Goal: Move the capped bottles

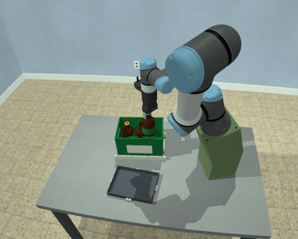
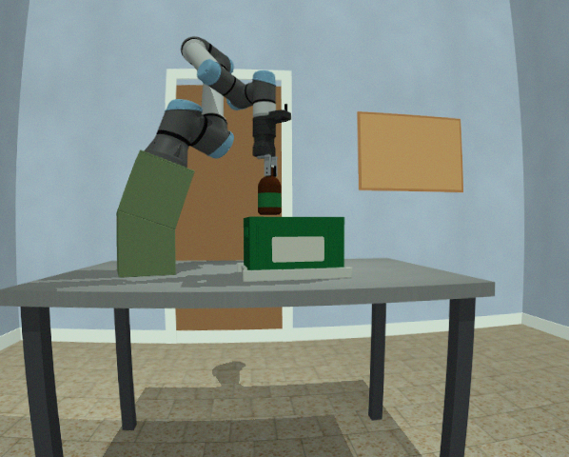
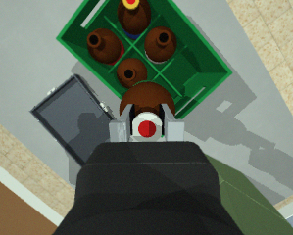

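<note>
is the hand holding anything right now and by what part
Yes. The hand is shut on a capped brown bottle, gripping it at the neck just under the red cap. The bottle hangs upright over the crate.

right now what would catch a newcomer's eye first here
The hand grips a brown bottle with a green label by its red-capped neck, hanging just above the green crate. In the crate, one yellow-capped bottle stands among three open ones, and the dark tray in front holds nothing yet.
</note>
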